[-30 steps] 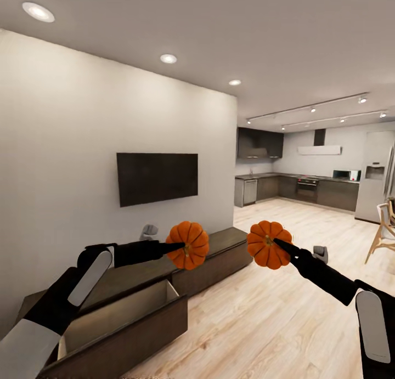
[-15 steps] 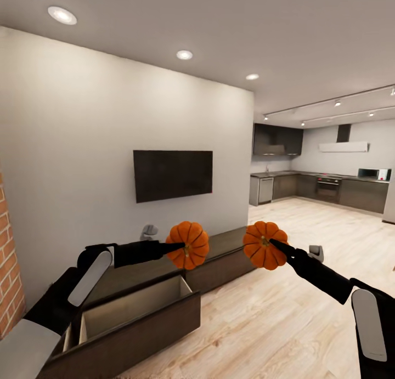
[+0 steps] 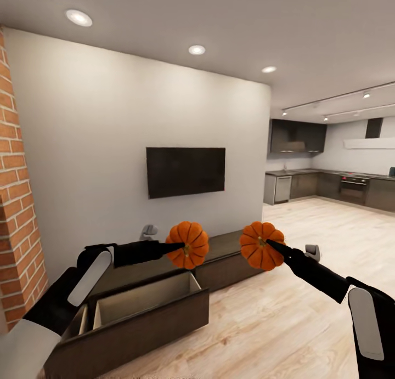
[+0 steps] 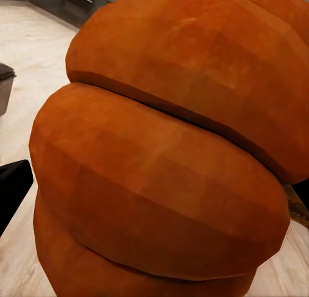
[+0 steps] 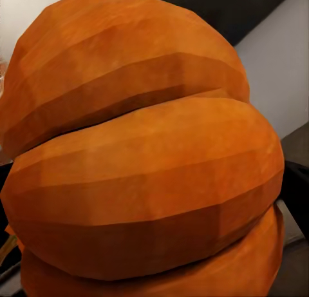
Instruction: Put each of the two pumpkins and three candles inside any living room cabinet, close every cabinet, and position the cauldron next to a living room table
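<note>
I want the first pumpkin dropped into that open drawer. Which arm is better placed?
Probably the left: its pumpkin hangs close above the open drawer of the cabinet, while the right arm's pumpkin is out over the floor.

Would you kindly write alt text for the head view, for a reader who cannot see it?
Each gripper, left and right, holds a pumpkin, left and right, above a dark cabinet whose near drawer stands open. A television hangs on the wall behind.
</note>
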